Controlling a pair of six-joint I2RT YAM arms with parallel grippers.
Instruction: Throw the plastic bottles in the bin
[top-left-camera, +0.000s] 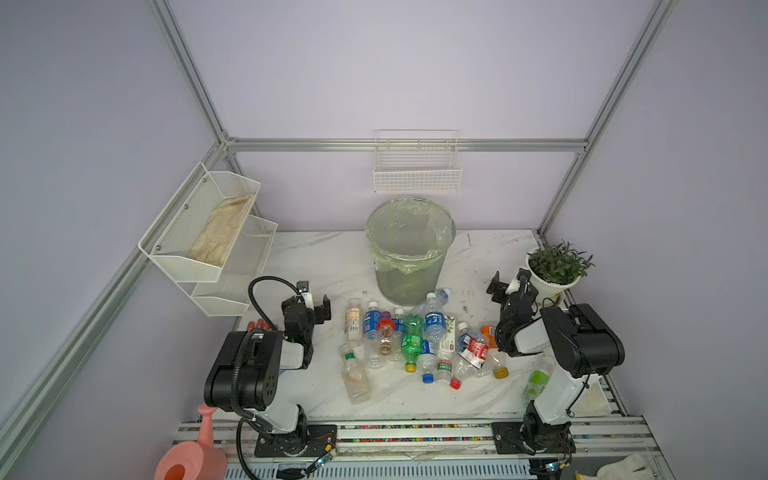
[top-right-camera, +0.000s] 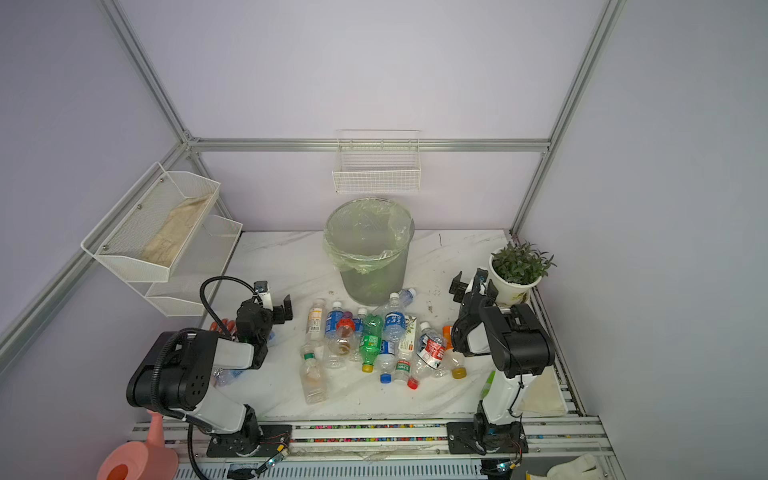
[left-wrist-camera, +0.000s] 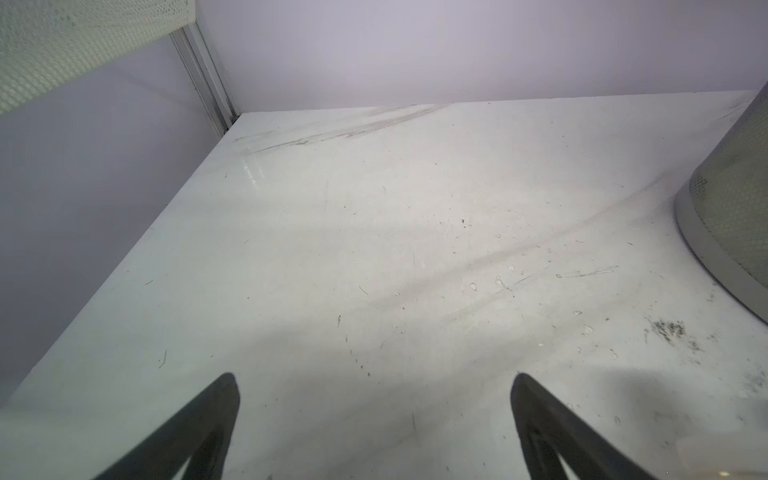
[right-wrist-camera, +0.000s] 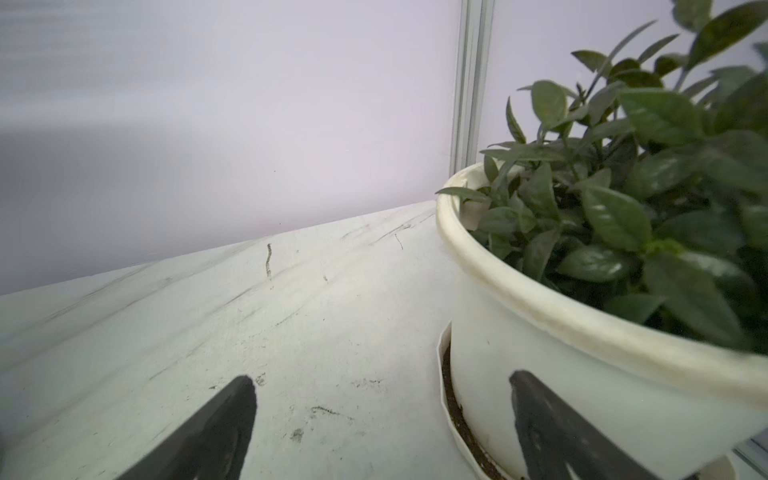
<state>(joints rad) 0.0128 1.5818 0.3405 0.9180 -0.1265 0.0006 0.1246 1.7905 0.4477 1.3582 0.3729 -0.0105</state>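
Note:
Several plastic bottles (top-left-camera: 419, 340) (top-right-camera: 374, 338) lie in a heap on the white marble table, just in front of the bin (top-left-camera: 409, 249) (top-right-camera: 370, 249). Among them is a green bottle (top-left-camera: 411, 343). Another bottle with a green label (top-left-camera: 538, 380) lies beside the right arm. My left gripper (top-left-camera: 309, 305) (left-wrist-camera: 374, 386) is open and empty, left of the heap, over bare table. The bin's base (left-wrist-camera: 731, 199) shows in the left wrist view. My right gripper (top-left-camera: 509, 282) (right-wrist-camera: 378, 386) is open and empty, right of the bin, close to the plant pot.
A white plant pot (top-left-camera: 555, 274) (right-wrist-camera: 582, 353) stands at the right edge, right by the right gripper. White mesh shelves (top-left-camera: 208, 232) hang on the left wall, a wire basket (top-left-camera: 417, 170) above the bin. A pink watering can (top-left-camera: 191, 457) sits at the front left.

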